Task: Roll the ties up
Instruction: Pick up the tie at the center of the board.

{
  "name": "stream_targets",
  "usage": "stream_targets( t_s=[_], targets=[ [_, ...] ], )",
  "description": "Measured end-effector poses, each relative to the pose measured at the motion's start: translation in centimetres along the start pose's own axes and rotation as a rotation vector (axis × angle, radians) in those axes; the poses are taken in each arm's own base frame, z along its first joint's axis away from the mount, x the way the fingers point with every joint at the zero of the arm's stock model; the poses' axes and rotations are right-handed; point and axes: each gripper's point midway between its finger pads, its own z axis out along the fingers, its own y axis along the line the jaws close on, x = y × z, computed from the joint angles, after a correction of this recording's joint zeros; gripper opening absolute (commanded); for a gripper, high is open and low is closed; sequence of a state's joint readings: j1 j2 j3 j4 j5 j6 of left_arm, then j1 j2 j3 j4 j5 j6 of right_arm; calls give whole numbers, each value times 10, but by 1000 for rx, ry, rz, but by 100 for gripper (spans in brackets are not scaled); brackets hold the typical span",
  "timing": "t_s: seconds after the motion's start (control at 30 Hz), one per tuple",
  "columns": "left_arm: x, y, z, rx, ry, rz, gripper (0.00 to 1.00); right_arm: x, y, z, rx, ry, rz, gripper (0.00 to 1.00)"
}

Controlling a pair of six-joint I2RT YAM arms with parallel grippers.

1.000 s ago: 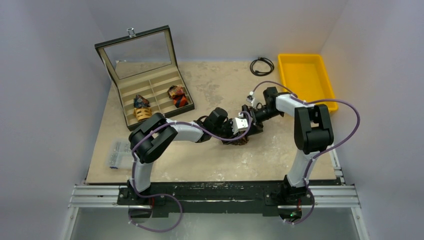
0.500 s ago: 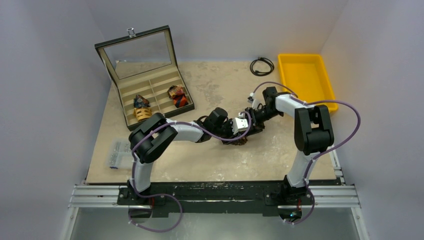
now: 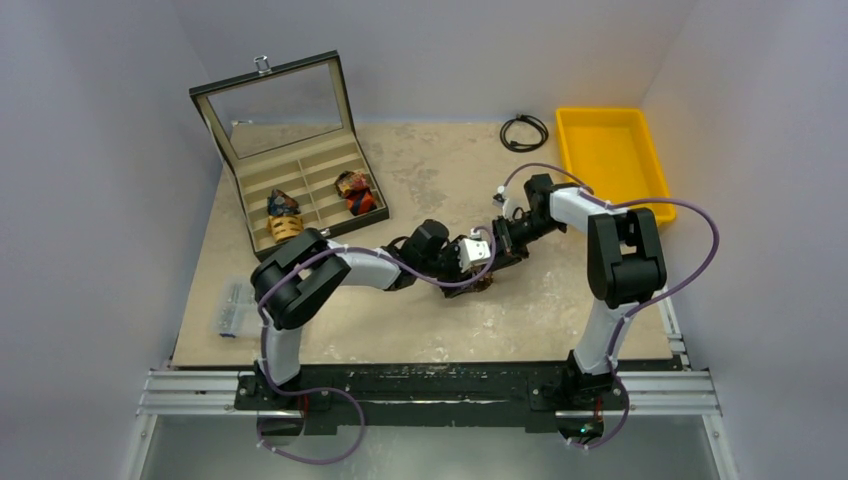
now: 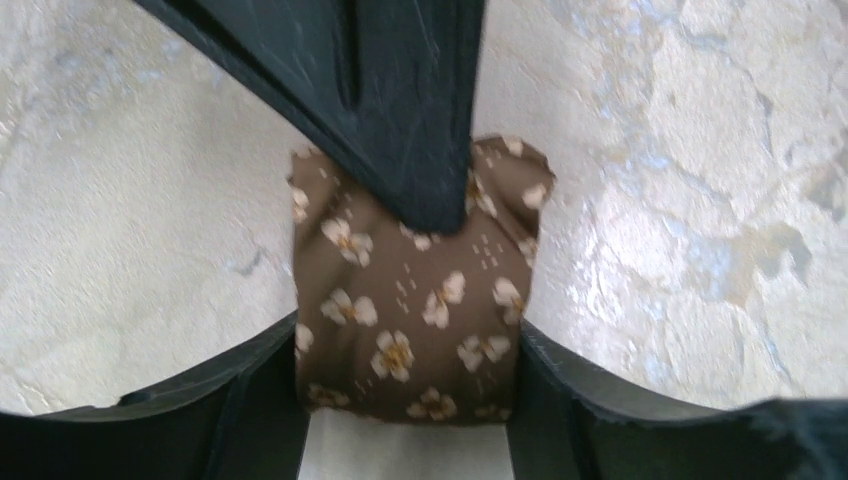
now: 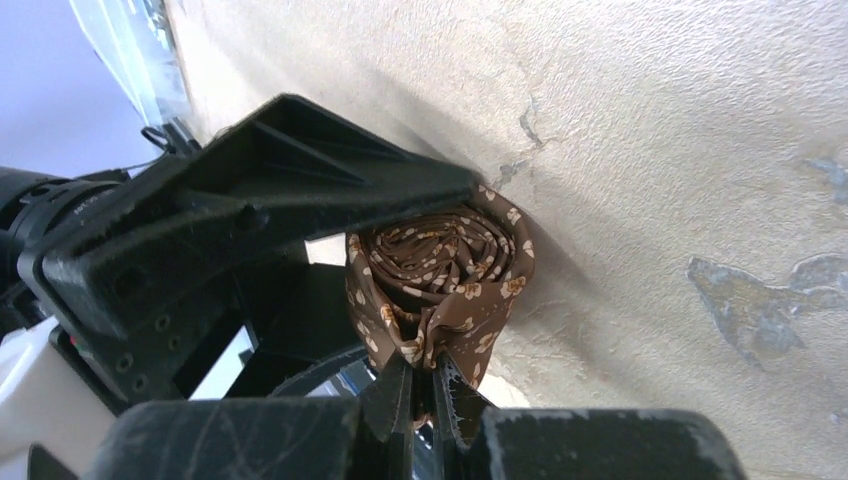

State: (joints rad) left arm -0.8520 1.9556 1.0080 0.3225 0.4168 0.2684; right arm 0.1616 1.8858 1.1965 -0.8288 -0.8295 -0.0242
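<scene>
A brown tie with small light flowers (image 5: 440, 270) lies rolled into a tight coil on the table, right of centre (image 3: 480, 284). My right gripper (image 5: 425, 365) is shut on a fold of fabric at the coil's near edge. My left gripper (image 4: 407, 335) stands open, its fingers (image 4: 250, 400) flanking the coil's (image 4: 410, 320) two sides, with the fabric filling the gap. The right gripper's dark finger (image 4: 400, 100) comes in over the coil's far end. Four other rolled ties (image 3: 283, 215) (image 3: 356, 192) sit in the open case.
An open black display case (image 3: 300, 165) with a glass lid stands at the back left. A yellow bin (image 3: 610, 155) is at the back right, with a black cable loop (image 3: 524, 131) beside it. A clear plastic packet (image 3: 232, 308) lies at the left edge.
My right gripper has shut on the coil's edge. The left gripper's jaws have widened, and the left arm has drawn slightly back to the left.
</scene>
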Motion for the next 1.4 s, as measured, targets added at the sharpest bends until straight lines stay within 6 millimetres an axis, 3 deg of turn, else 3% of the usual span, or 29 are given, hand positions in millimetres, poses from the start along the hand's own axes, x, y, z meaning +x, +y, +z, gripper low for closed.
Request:
stream_targets(
  t_s=[0.07,0.1,0.37,0.53,0.6,0.77,0.83,0.9,0.93,0.97,1.03,1.13,1.2,1.27,1.4],
  targets=[
    [3,-3,-5,0,-2,-6,88,1,0,0,-1,2,-11,0],
    [5,-6,-6,5,-6,-7,92,1,0,0,-2,3,-18,0],
    [4,-10,-9,21,-38,-12,100,0,2,0,-31,-2,-77,0],
    [-4,0,10,18,-69,5,99,2,8,1,-77,0,-108,0],
    [-7,2,15,21,-89,11,89,3,10,1,-92,1,-117,0],
    [-8,-2,15,39,-104,26,42,4,17,0,-134,1,-127,0],
    [-7,-6,11,48,-106,39,19,4,19,0,-143,-2,-128,0],
    [-6,-8,6,49,-102,52,6,4,22,0,-155,-2,-129,0],
    [-6,-9,3,50,-98,54,7,4,23,0,-160,0,-129,0],
    [-7,-10,1,51,-94,57,19,5,25,0,-165,1,-130,0],
    [-9,-11,-4,52,-86,58,51,5,29,-1,-178,0,-130,0],
    [-13,-11,-14,43,-67,49,76,4,36,-4,-190,-10,-140,0],
    [-18,-9,-25,27,-53,25,99,0,38,-9,-185,-27,-153,0],
    [-28,-4,-41,6,-62,8,100,-8,43,-15,-182,-54,-176,0],
    [-54,24,-97,-76,-108,-67,100,-30,58,-35,-174,-123,-246,0]
  ],
)
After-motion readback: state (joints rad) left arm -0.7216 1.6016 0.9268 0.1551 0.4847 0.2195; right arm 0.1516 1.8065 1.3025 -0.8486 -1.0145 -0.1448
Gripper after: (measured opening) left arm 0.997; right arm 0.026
